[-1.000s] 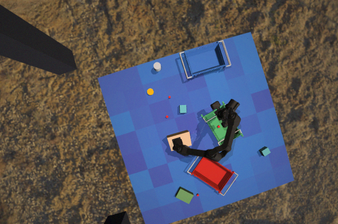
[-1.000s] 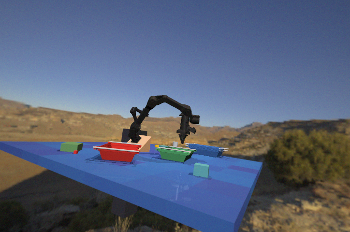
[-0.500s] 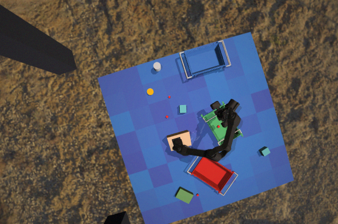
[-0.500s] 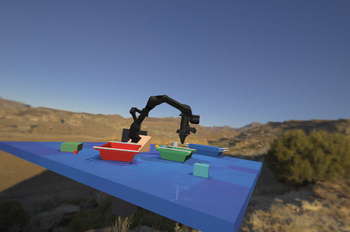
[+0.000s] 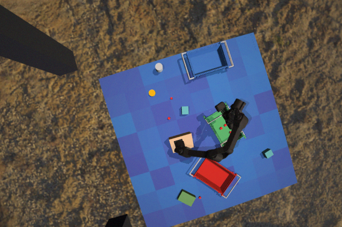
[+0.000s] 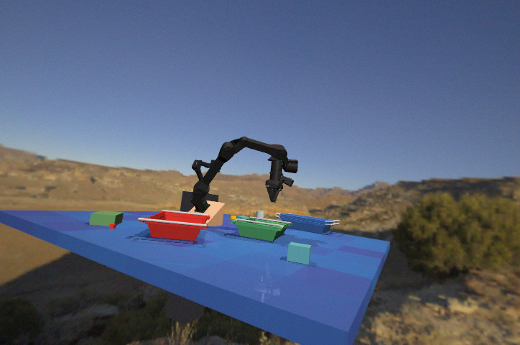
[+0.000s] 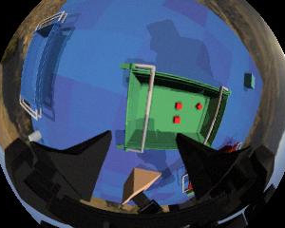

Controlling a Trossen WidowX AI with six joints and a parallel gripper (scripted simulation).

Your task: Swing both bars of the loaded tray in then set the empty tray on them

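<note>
Table point(image 5: 139, 112) point(image 6: 228, 284) point(image 7: 85, 52) carries the loaded green tray point(image 5: 220, 134) point(image 6: 261, 231) point(image 7: 161, 95), below the hand point(image 5: 230, 117) point(image 6: 273, 199) point(image 7: 144, 136), and two empty ones, red point(image 5: 212, 173) point(image 6: 175, 232) point(image 7: 230, 148) and blue point(image 5: 206, 61) point(image 6: 309, 225) point(image 7: 32, 71), well off on opposite sides of it. The hand hangs wide open, gripping nothing. Both green-tray bars, near point(image 5: 215, 119) point(image 6: 284, 221) point(image 7: 147, 106) and far point(image 5: 224, 143) point(image 6: 262, 223) point(image 7: 219, 106), appear swung in; fetching an empty tray, probably the closer red one, setting it level and releasing it remain. Small red blocks point(image 5: 220, 128) point(image 7: 177, 120) lie inside, beneath the hand's level.

Matt blue plastic-looking tray point(image 5: 206, 61) point(image 6: 309, 223) point(image 7: 32, 71) at far right, bars point(image 5: 187, 66) point(image 6: 305, 216) point(image 7: 29, 108) like smooth pale metal; near-left tray point(image 5: 213, 175) point(image 6: 174, 228) smooth red plastic in look; tabletop point(image 5: 160, 160) point(image 6: 236, 276) point(image 7: 95, 47) smooth, faintly glossy.
</note>
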